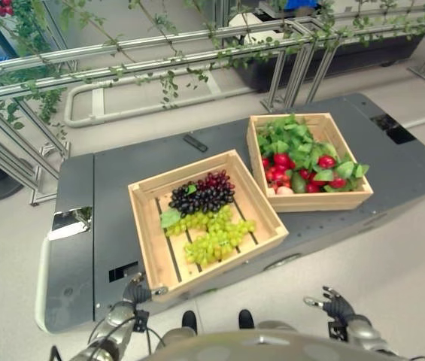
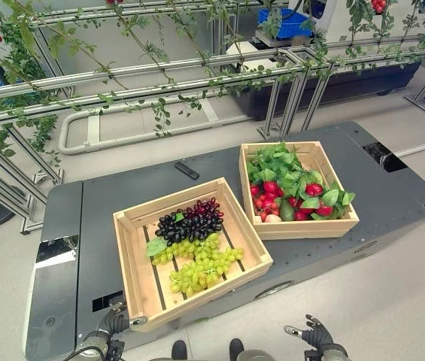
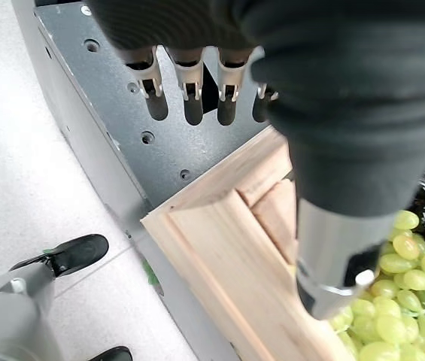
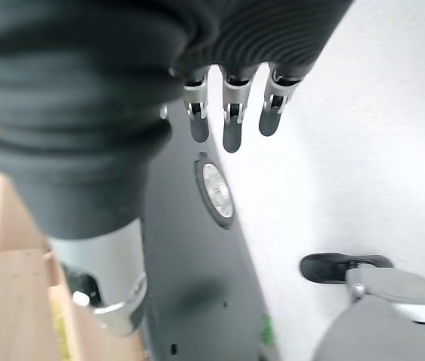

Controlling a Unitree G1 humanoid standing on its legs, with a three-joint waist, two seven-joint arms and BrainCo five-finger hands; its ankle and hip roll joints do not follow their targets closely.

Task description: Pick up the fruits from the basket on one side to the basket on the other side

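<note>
Left eye view. Two wooden crates sit side by side on the dark platform (image 1: 107,195). The near crate (image 1: 146,226) on my left holds three grape bunches: one dark bunch (image 1: 204,194) at the far end and two green bunches (image 1: 216,237) lying against it. The far crate (image 1: 314,201) on my right holds a heap of red fruit (image 1: 280,162) under green leaves (image 1: 295,139); the fruits overlap too much to count. One small black object (image 1: 195,143) lies on the platform behind the near crate. My left hand (image 1: 135,289) hangs at the near crate's front corner; my right hand (image 1: 338,307) hangs low, off the platform edge, well apart from both crates.

Right eye view. Same layout. The near crate sits skewed, its front corner at the platform's edge.

Left wrist view. My left fingers (image 3: 191,94) hang straight and relaxed over the platform, holding nothing. The crate corner and green grapes lie just beyond my thumb (image 3: 332,259).

Right wrist view. My right fingers (image 4: 227,113) also hang straight, empty, above the platform edge and floor.

Risks, as I judge them: a low left reach could knock the skewed crate's corner and shove it off the edge. Grapes pinched by single berries could tear loose and scatter. The two green bunches may tangle and lift together.
</note>
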